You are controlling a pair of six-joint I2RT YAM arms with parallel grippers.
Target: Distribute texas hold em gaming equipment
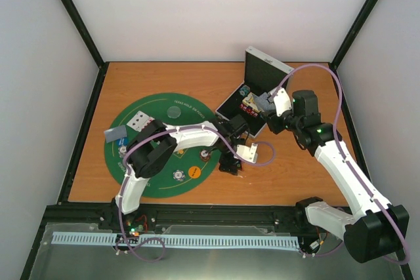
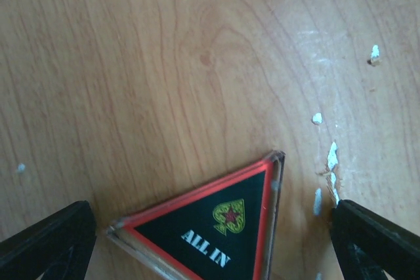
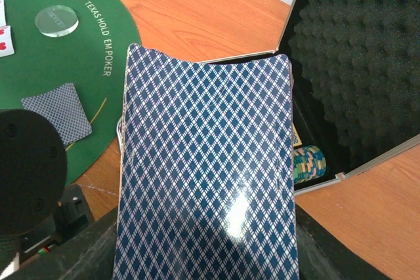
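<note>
While left gripper (image 2: 209, 244) straddles the triangular marker (image 2: 197, 231) — right gripper (image 3: 207, 257) clasps cards (image 3: 207, 149).

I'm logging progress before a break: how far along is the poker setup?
Done: dealt cards, a clear disc, an orange disc and chips lie on the green mat. In hand: the right gripper holds blue-backed cards over the open case; the open left gripper straddles the ALL IN marker on the wooden table. Left: a chip stack sits in the case.
</note>
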